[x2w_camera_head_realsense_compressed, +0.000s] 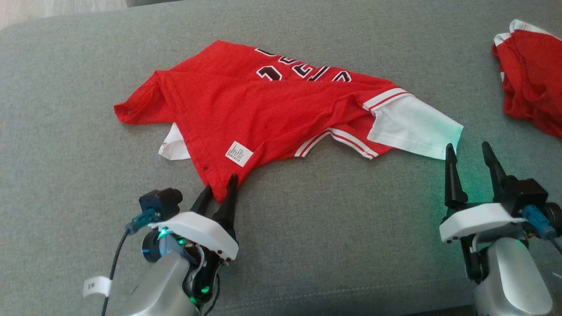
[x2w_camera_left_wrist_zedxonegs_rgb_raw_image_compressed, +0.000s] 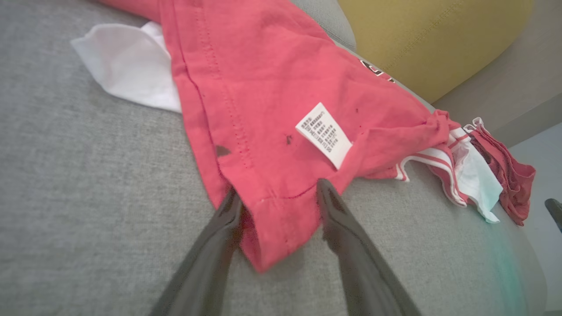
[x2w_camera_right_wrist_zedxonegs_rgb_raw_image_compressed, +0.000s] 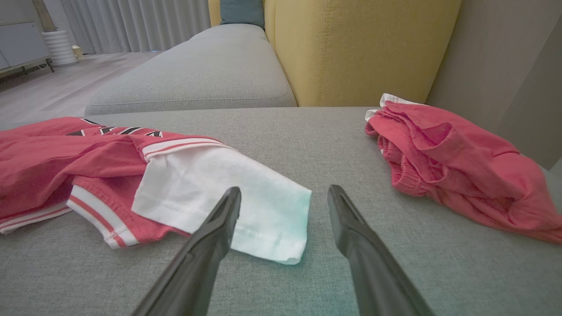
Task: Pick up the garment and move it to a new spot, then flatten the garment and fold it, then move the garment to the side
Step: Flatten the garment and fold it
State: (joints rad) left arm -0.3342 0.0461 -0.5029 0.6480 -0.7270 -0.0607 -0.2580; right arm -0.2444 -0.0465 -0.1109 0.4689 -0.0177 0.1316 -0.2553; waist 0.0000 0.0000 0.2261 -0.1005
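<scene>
Red jersey (x2w_camera_head_realsense_compressed: 263,114), white sleeves (x2w_camera_head_realsense_compressed: 412,127) (red-and-white striped trim), dark numerals; grey cushion (x2w_camera_head_realsense_compressed: 66,66).

We see the red jersey (x2w_camera_head_realsense_compressed: 263,109) as thin, matt cloth, softly creased. It has ribbed striped trim, a smooth white cloth sleeve (x2w_camera_head_realsense_compressed: 412,127) on the right and a thin printed care label (x2w_camera_head_realsense_compressed: 238,154) by the near hem. The grey sofa cushion (x2w_camera_head_realsense_compressed: 351,228) under it looks coarse, matt and woven, and the far yellow backrest (x2w_camera_right_wrist_zedxonegs_rgb_raw_image_compressed: 360,48) is a finer stitched fabric. The right gripper (x2w_camera_right_wrist_zedxonegs_rgb_raw_image_compressed: 284,189) has dark fingers (x2w_camera_right_wrist_zedxonegs_rgb_raw_image_compressed: 202,254) of matt plastic and a smooth white plastic shell (x2w_camera_head_realsense_compressed: 478,219).
</scene>
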